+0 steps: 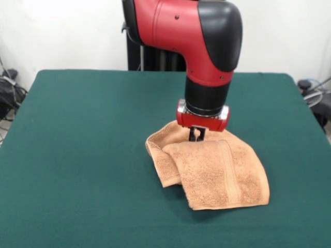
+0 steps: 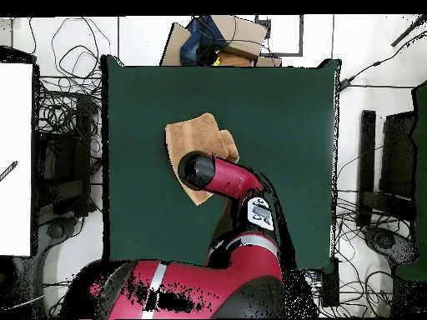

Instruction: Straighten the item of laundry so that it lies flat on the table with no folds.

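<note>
The item of laundry [image 1: 220, 170], a light orange-tan terry towel, lies right of centre on the dark green table [image 1: 77, 134]. It is folded over itself, with one woven band stripe running down the top layer and a rolled fold at its left side. My gripper [image 1: 196, 135] points straight down at the towel's far edge, its dark fingers close together and pinching the cloth, which rises slightly around them. In the overhead view the towel [image 2: 196, 137] sits near the middle of the table [image 2: 283, 125], partly under my arm's black wrist, which hides the gripper.
Wide green felt surrounds the towel on every side. Off the table, cables [image 2: 67, 108] pile up on the floor. A cardboard box [image 2: 223, 37] sits past the far edge, and a white board [image 2: 15, 158] stands at the left in the overhead view.
</note>
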Robot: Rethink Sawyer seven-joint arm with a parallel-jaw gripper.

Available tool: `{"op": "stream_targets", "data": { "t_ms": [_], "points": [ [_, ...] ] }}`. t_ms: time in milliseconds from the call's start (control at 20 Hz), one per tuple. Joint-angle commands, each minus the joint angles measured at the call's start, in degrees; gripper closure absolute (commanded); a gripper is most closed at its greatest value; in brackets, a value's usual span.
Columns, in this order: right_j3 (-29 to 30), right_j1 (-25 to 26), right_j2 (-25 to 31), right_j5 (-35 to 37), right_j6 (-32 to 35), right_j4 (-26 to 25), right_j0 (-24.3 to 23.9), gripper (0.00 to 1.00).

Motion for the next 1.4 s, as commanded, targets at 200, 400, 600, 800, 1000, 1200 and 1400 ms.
{"op": "stream_targets", "data": {
  "t_ms": [200, 400, 600, 800, 1000, 1200, 1400],
  "points": [
    [-4.74, -0.42, 0.69, 3.64, 10.01, 0.87, 0.28, 1.00],
    [-3.48, -2.20, 0.44, 4.67, 10.33, 0.80, 0.54, 1.00],
    [-1.84, -4.26, -0.01, 5.27, 10.51, 0.54, 1.05, 1.00],
    [-1.06, -5.75, -0.47, 6.01, 10.48, 0.24, 1.44, 1.00],
    [0.09, -6.59, -0.36, 5.82, 10.69, 0.24, 1.49, 1.00],
    [-0.45, -6.32, -0.30, 6.22, 10.59, 0.35, 1.44, 1.00],
    [-1.36, -6.06, -0.28, 7.15, 10.44, 0.46, 1.43, 1.00]
  ]
}}
